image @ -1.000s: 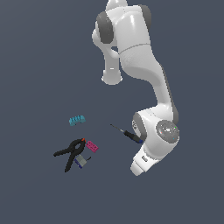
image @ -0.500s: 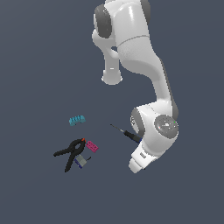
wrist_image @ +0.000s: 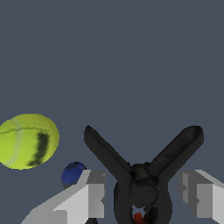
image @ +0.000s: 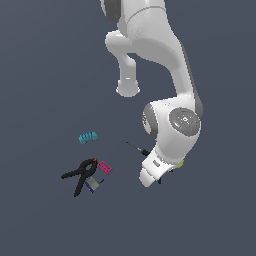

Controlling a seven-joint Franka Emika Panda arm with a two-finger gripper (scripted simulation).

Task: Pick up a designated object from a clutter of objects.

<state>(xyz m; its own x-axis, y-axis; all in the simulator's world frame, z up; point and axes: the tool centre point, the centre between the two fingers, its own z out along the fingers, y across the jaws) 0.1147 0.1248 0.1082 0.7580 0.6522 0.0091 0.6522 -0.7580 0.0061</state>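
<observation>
Gripper (wrist_image: pixel 142 199) wide open, grey fingers (wrist_image: pixel 89 194) either side of small black spring clamp with splayed handles and red-orange tip (wrist_image: pixel 142 183), gaps visible, nothing held. Yellow-green ball (wrist_image: pixel 28 141) near; blue screwdriver handle (wrist_image: pixel 73 173) just beside finger.

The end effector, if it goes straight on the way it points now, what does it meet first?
Probably the small black clamp, which lies between the open end effector fingers. The yellow-green ball sits off to one side. Depth is unclear.
</observation>
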